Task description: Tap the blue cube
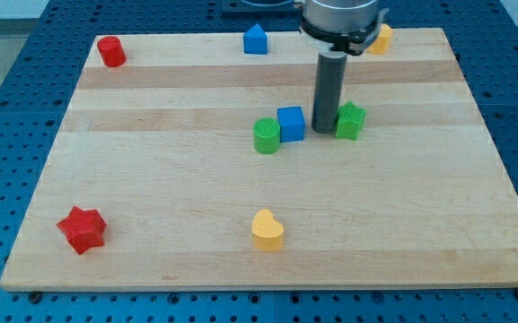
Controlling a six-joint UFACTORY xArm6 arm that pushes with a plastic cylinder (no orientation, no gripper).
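1. The counter [151, 206] is a pale wooden board that fills most of the view, lying on a blue perforated base [7, 90].
2. My arm comes down from the far edge as a grey housing with a straight dark rod below it. There is no hand on this rig, so nothing is open, closed or holding anything. My tip [323, 133] sits on the board, just right of the blue cube and just left of the green star.
3. The red star [82, 229] lies near the near left corner, well apart from everything else.
4. The yellow heart [267, 230] sits near the near edge, around the middle.
5. The green cylinder [267, 135] stands mid-board, touching or almost touching the cube's left side.
6. The blue cube [291, 123] is in the middle of the board, between the green cylinder and my tip. I cannot tell whether the tip touches it.
7. The green star [351, 120] is just right of the rod.
8. The red cylinder [110, 51] sits at the far left corner.
9. A blue house-shaped block [256, 39] rests at the far edge.
10. A yellow block [382, 39] shows at the far edge, partly hidden behind the arm; its shape is unclear.
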